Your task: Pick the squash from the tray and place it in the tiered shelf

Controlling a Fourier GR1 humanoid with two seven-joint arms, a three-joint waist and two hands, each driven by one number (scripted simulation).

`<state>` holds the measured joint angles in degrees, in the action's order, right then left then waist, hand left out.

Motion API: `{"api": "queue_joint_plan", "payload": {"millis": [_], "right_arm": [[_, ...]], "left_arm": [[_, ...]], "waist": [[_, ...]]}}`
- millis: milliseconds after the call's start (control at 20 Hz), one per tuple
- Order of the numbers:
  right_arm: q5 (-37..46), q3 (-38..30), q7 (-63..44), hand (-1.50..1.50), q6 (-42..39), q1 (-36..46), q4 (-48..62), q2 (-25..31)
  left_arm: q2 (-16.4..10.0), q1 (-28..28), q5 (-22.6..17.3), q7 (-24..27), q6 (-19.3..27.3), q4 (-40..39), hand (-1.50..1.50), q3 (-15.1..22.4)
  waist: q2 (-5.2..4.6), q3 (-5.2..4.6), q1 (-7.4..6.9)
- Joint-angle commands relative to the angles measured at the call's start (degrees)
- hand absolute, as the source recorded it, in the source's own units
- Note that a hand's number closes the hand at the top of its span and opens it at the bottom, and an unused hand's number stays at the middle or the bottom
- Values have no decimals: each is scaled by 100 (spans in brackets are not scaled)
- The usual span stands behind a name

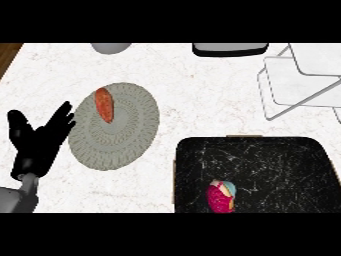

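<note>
The squash (222,196), small, seemingly light, stiff and smooth-skinned, is lying by the tray's (291,160) near-left corner, likely best gripped across its middle, while the left hand (38,140) is resting by the counter's (202,75) left edge, fingers spread apart, holding nothing.

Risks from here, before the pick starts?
1. Wrong target: an orange vegetable on the round grey mat lies close to the open left hand; the tray holds only a pink item.
2. That pink item sits at the view's lower edge and the right hand is out of view, so the grasp may be poorly seen.
3. The shelf is thin white wire; the item may roll off.
</note>
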<state>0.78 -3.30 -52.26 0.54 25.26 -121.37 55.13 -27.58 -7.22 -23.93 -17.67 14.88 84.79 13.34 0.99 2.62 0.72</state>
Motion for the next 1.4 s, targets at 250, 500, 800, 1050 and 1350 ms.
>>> {"api": "queue_joint_plan", "payload": {"millis": [250,500,800,1050,1350], "right_arm": [[-741,-981,282,150,-667,813,1481,611],[-733,-824,709,150,-1082,1302,2438,844],[-576,-554,1474,150,-1524,1415,3184,831],[-176,-412,2107,150,-1460,1525,3814,707],[314,-86,2667,150,-1250,1855,4616,375]], "left_arm": [[304,242,-87,112,20,-464,0,46],[249,70,-116,111,-76,-484,0,50],[283,247,-13,266,-114,-422,0,264],[269,204,-149,303,-140,-554,0,154],[294,-22,8,262,-6,-648,0,239]], "waist": [[-146,-271,-160],[-194,-280,-317],[-196,-274,-373],[-207,-272,-383],[-220,-271,-392]]}}
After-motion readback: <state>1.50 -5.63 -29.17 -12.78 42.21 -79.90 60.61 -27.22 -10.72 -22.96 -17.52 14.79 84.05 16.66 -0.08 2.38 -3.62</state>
